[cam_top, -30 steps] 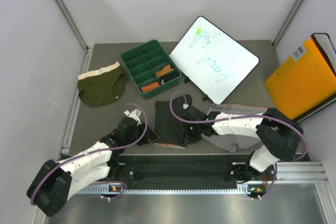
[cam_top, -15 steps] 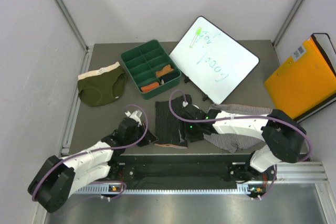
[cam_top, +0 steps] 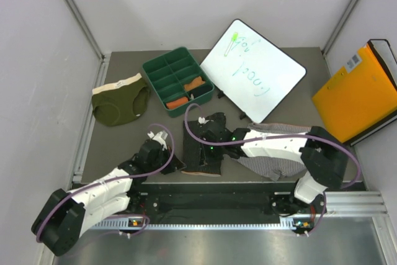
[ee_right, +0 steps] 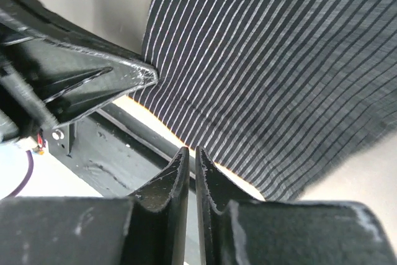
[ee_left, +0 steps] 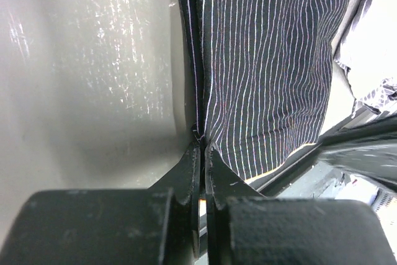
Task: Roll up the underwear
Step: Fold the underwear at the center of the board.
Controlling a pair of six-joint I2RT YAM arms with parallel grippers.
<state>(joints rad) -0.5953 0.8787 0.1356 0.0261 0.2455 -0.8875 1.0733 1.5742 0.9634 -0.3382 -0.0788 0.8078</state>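
Our left claw point(ee_left: 202, 144) pinches the edge of the briefs point(ee_left: 267, 60), flat on the surface point(ee_left: 93, 60); our right claw point(ee_right: 191, 151) hangs above, nearly shut, empty. A one-sided pull could skew the roll.

Left gripper point(ee_left: 200, 153), right gripper point(ee_right: 188, 156): fingers point(ee_right: 166, 184) together.

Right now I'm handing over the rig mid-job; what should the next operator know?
Left gripper: shut on the left edge of the dark striped briefs.
Right gripper: shut, empty, over the same briefs' near edge.
Olive briefs lie flat far left; grey striped briefs lie under the right arm.
Done: three rolled, in the green box.
Left: roll the other three.
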